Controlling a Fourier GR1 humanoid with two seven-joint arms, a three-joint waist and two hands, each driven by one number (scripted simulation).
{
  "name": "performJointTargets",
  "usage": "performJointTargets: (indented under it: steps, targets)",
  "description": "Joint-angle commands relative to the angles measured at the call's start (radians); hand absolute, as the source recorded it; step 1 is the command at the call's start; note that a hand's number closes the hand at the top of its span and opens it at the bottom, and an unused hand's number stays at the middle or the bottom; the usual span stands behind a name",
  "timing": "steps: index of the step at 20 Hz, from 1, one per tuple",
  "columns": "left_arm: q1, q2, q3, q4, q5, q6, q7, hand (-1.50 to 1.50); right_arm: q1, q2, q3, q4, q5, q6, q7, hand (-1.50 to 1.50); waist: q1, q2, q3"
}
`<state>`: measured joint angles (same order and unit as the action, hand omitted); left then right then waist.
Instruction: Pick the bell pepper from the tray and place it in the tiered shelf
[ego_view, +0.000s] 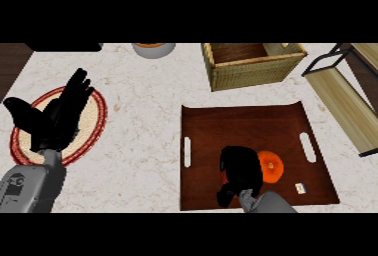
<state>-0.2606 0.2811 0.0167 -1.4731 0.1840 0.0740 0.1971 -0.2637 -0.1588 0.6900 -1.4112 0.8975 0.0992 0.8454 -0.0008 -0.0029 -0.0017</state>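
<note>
Orange round fruit sits stem-up on the tray beside right hand.

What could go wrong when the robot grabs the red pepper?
The right hand is over the bell pepper, so the round pepper might roll away across the tray. The boards of the tiered shelf at the right look narrow, so it could roll off there too.

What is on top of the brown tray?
A red bell pepper, an orange round fruit and a small pale object. The right robot hand covers nearly all the pepper and the tray beneath.
</note>
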Motion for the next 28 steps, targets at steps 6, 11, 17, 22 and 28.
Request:
performJointTargets:
  steps: [6, 11, 17, 22, 28]
  targets:
    - [0.009, 0.006, 0.025, 0.02, 0.001, -0.023, -0.009, 0.0, 0.072, -0.019, -0.001, -0.281, -0.037, -0.078, -0.166, 1.5, -0.012, 0.0, 0.002]
    - [0.035, -0.007, 0.011, -0.033, -0.01, 0.001, 0.018, 0.0, 0.072, 0.004, -0.095, -0.489, -0.031, -0.2, -0.154, 1.5, -0.013, -0.005, 0.002]
    - [0.01, 0.001, 0.026, -0.018, -0.002, -0.015, 0.024, 0.0, 0.0, 0.003, -0.238, -0.741, -0.005, -0.124, -0.017, 1.5, -0.011, 0.0, 0.001]
    - [0.055, 0.011, 0.049, -0.043, 0.012, -0.05, -0.007, 0.0, -0.105, -0.009, -0.401, -0.889, -0.061, 0.054, 0.142, 1.5, -0.002, 0.0, 0.001]
    - [0.034, -0.009, 0.032, -0.022, -0.015, -0.043, 0.002, 0.0, -0.227, -0.149, -0.695, -0.831, -0.216, 0.196, 0.138, 1.5, -0.001, 0.002, 0.001]
